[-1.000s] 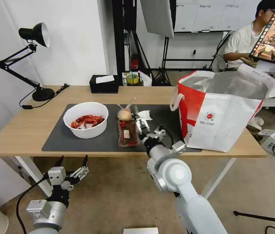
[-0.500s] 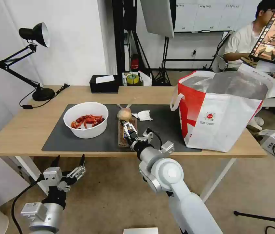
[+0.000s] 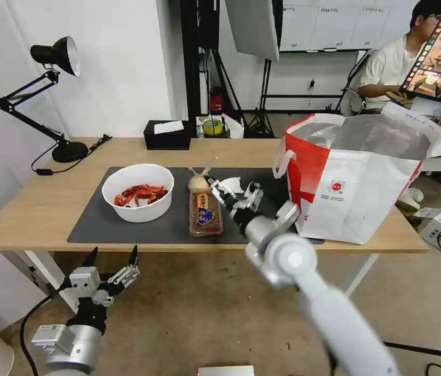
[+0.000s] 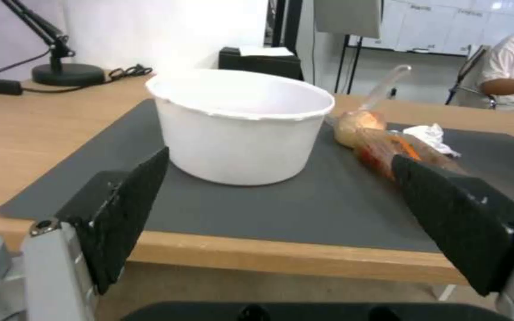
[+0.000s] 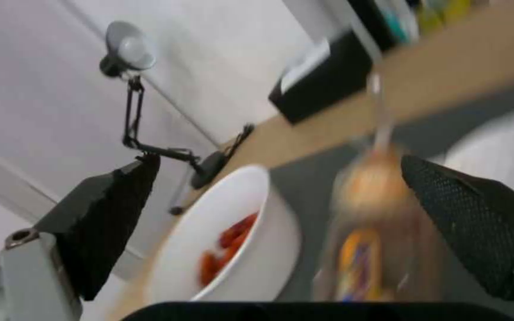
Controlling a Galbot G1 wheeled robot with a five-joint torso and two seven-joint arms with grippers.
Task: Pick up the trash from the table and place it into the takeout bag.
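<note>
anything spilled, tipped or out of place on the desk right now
Nothing stands out. The bowl sits upright on the mat with the shells inside, the clear tray lies flat beside it, and the takeout bag stands open. The right gripper hovers open near the knotted bag.

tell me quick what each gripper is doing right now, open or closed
Left gripper: open, empty, in front of the table edge.
Right gripper: open, empty, over the mat.
</note>
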